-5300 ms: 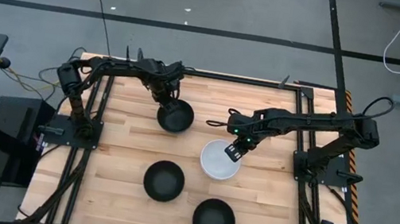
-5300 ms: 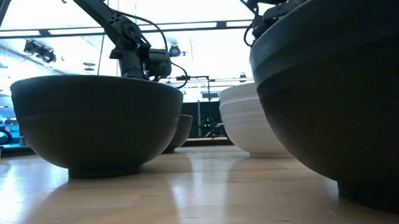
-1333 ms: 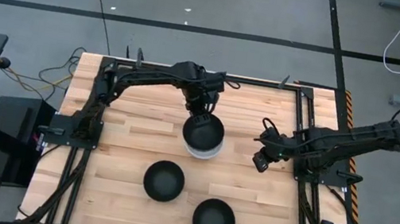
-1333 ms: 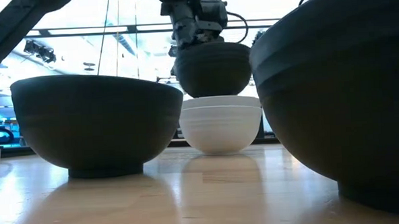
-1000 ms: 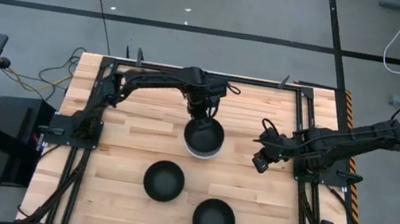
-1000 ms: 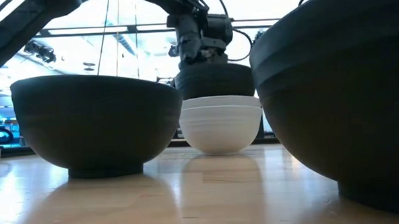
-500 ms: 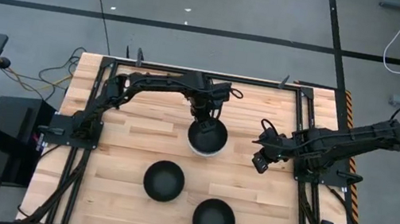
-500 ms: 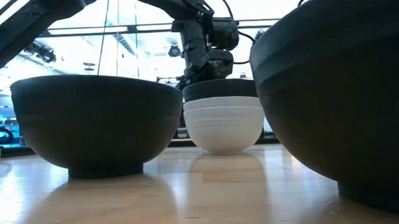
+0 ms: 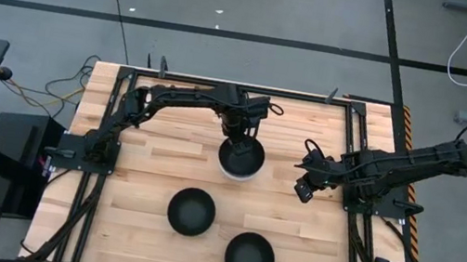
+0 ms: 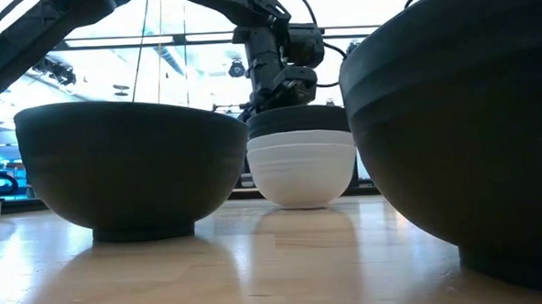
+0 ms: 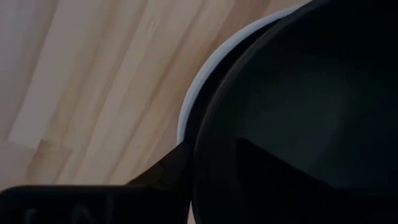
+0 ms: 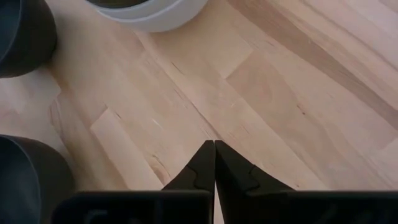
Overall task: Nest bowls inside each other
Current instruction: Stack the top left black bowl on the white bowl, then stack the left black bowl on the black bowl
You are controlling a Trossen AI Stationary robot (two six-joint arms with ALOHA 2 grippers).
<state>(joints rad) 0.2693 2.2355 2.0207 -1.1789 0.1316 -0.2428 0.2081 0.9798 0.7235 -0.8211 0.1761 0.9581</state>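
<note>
A black bowl (image 9: 241,157) sits nested in the white bowl (image 10: 301,174) near the worktop (image 9: 153,161) centre. The left gripper (image 9: 239,138) is at its 12 o'clock rim, one finger inside; whether the jaws have let go I cannot tell. Next, probably lift clear and fetch a loose bowl (image 9: 191,212) at 7 o'clock or the other bowl (image 9: 249,258) at 5 o'clock. The right gripper (image 12: 214,160) waits at 3 o'clock, jaws closed, empty, obstructing nothing.

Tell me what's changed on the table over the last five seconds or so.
The left gripper carried a black bowl from the table's back toward the middle and lowered it into the white bowl, which the right gripper had released there before retreating to its side. The other two black bowls stayed put.
</note>
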